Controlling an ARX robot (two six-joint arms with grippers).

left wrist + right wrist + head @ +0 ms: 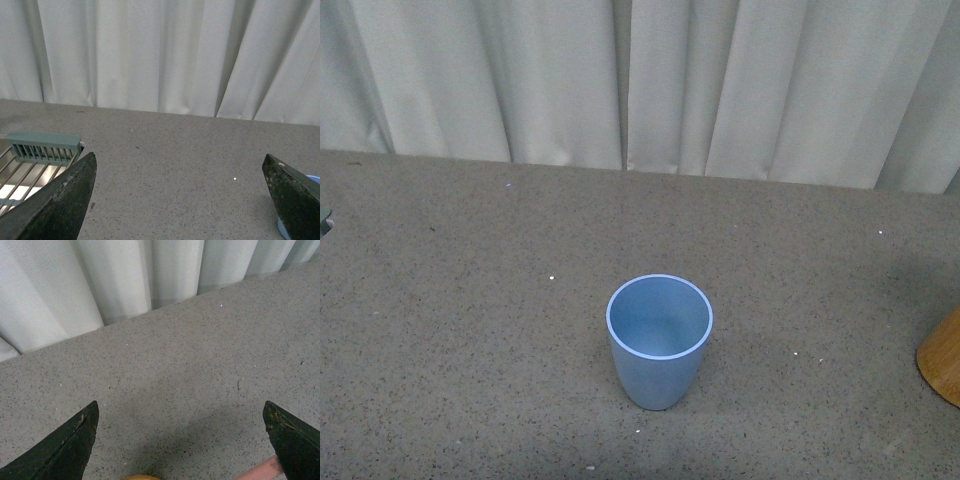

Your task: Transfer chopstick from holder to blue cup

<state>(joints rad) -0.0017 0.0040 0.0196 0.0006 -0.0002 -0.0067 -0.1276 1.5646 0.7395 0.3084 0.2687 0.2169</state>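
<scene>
- Right gripper (180, 405) is wide open, close to the holder (945, 362) at the right.
- Chopstick (260, 471) shows only a pink end there, not grabbed yet.
- Blue cup (659, 340) stands empty, mid counter (470, 350).
- Left gripper (179, 156) is open too.

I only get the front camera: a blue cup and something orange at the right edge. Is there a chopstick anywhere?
Observer: Yes. The right wrist view shows the end of a pink chopstick, close to the right gripper.
Visitor: Is the robot holding it?
Observer: No. That gripper's jaws stand wide apart, not closed on it.
Visitor: And the other arm?
Observer: The left gripper is open too, and a wire rack with a green frame lies beside it.
</scene>
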